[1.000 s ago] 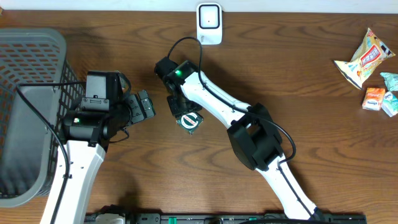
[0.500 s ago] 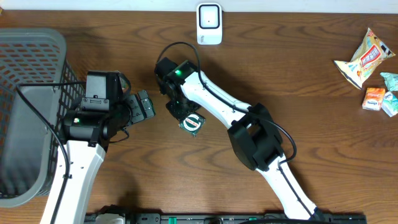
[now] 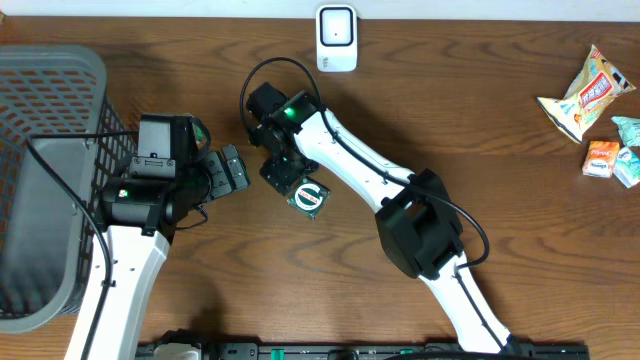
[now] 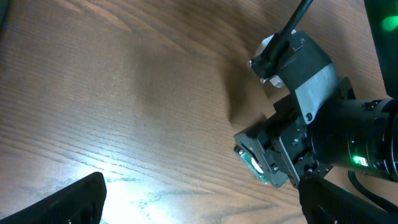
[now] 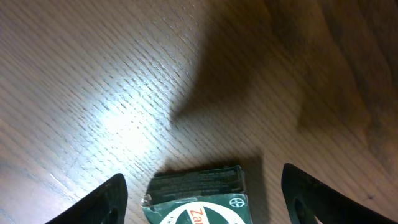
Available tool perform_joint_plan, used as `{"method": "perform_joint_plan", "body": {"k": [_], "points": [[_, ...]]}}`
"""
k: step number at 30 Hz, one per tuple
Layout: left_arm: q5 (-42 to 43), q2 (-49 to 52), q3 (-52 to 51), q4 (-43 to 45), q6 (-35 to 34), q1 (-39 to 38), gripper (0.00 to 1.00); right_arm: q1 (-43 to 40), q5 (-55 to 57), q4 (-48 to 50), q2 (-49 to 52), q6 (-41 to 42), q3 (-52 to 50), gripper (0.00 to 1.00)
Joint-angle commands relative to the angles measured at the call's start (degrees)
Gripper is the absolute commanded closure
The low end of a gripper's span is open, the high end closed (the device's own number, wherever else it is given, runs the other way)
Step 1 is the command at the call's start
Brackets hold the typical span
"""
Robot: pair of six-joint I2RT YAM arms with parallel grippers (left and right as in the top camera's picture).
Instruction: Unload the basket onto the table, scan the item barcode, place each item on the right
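A small dark green box (image 3: pixel 309 198) with a white and orange round label lies on the wooden table, left of centre. My right gripper (image 3: pixel 291 183) stands over it, open. In the right wrist view the green box (image 5: pixel 198 190) sits between the two black fingers (image 5: pixel 111 200) with a gap on each side. My left gripper (image 3: pixel 236 170) is just left of it, open and empty. The left wrist view shows the green box (image 4: pixel 254 165) under the right gripper's head, beyond my left gripper (image 4: pixel 205 205). A white barcode scanner (image 3: pixel 336 38) stands at the table's back edge.
A grey mesh basket (image 3: pixel 50 80) fills the left side of the table. At the far right lie a yellow snack bag (image 3: pixel 585 95) and a few small packets (image 3: pixel 612 156). The right arm's links stretch diagonally across the middle.
The right gripper's jaws have widened and let go of the green box, which now rests on the table. The gripper head shifted slightly left. The left arm has not moved.
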Motion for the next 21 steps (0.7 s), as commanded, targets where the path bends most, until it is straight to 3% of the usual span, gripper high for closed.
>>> {"method": "perform_joint_plan", "body": {"k": [1, 10, 21], "points": [[-0.7, 0.1, 0.5, -0.2, 0.2, 0.3, 0.03, 0.7, -0.3, 0.3, -1.7, 6.9, 0.0, 0.25], [-0.7, 0.1, 0.5, -0.2, 0.2, 0.3, 0.02, 0.3, -0.1, 1.3, -1.7, 36.5, -0.1, 0.27], [-0.7, 0.1, 0.5, -0.2, 0.2, 0.3, 0.02, 2.0, 12.0, 0.5, -1.7, 47.9, -0.3, 0.27]]}}
